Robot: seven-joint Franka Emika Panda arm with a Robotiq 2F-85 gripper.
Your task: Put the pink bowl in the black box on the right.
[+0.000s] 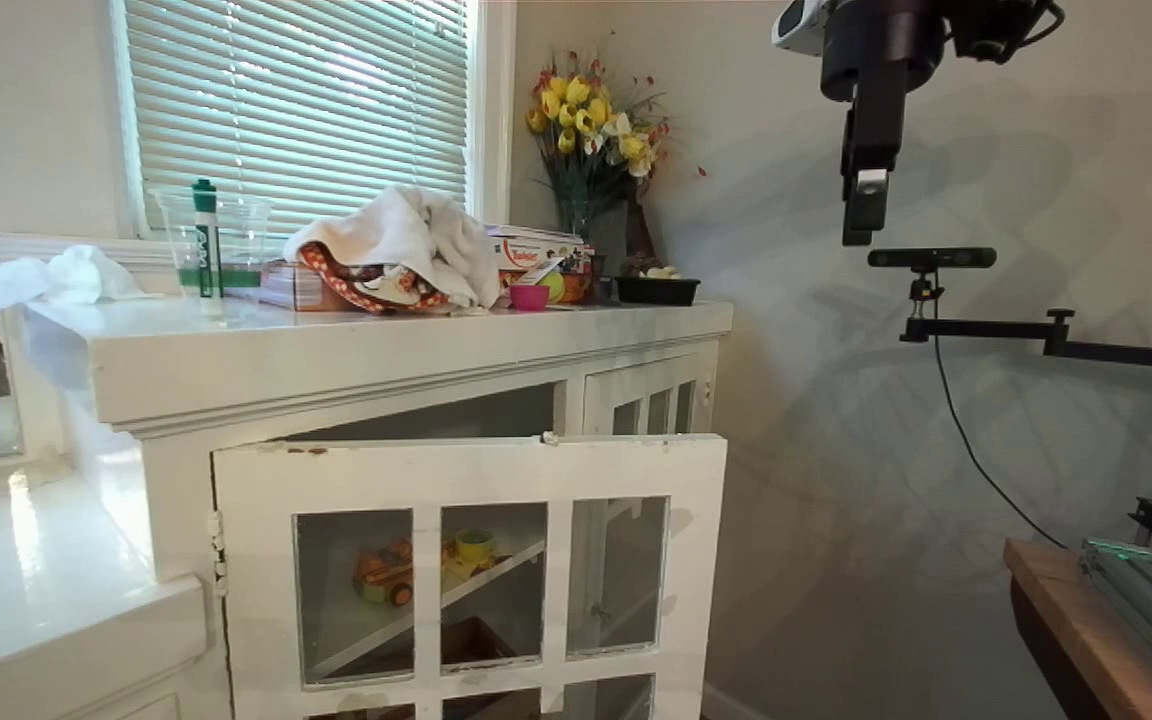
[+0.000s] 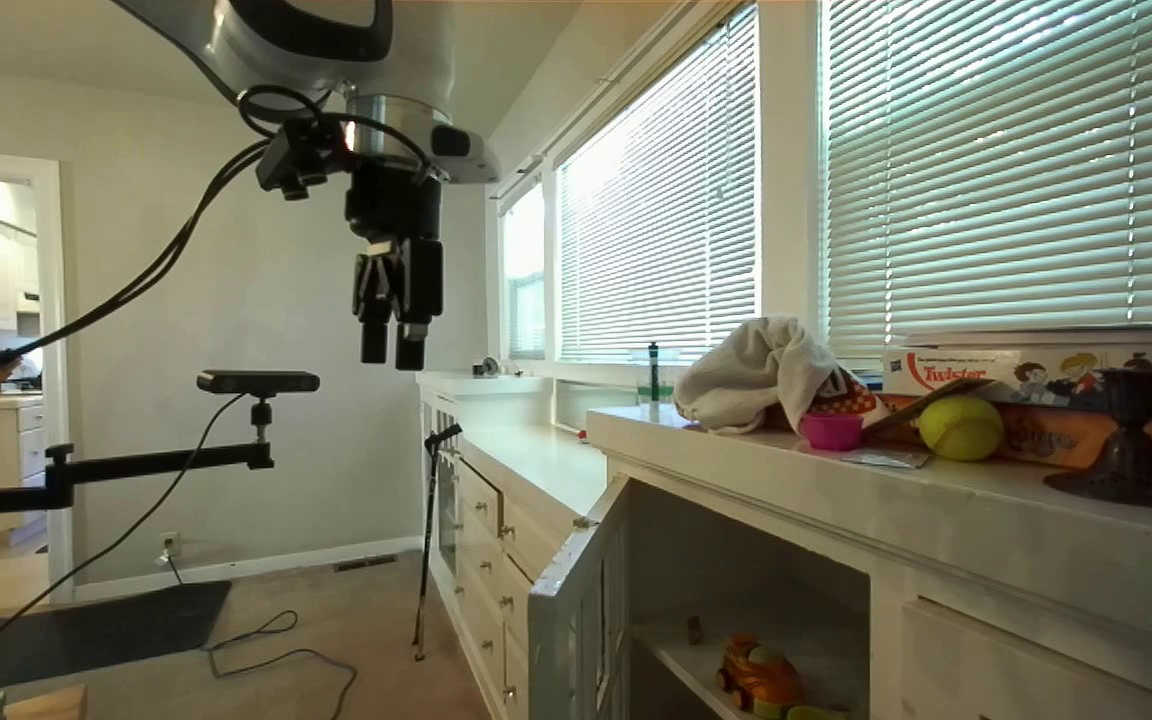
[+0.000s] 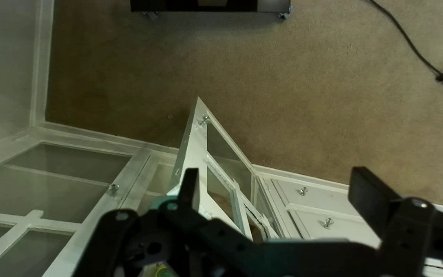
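The pink bowl [image 1: 529, 297] sits on the white cabinet top in front of the game boxes. It also shows in an exterior view [image 2: 831, 431], beside the cloth. The black box [image 1: 656, 291] is a low tray at the right end of the cabinet top, with pale things in it; it does not show elsewhere. My gripper [image 1: 866, 215] hangs high in the air, pointing down, apart from bowl and box. It also shows in an exterior view [image 2: 393, 345]. In the wrist view its fingers [image 3: 275, 192] are wide apart with nothing between them. The bowl is out of the wrist view.
A white cloth [image 2: 751, 375], a tennis ball [image 2: 961, 428], a Twister box [image 2: 1036, 372] and a dark candlestick [image 2: 1131, 440] crowd the bowl. A vase of flowers [image 1: 586, 120] stands behind. The cabinet door [image 1: 471, 465] is open. A camera on a bracket [image 1: 931, 258] juts out.
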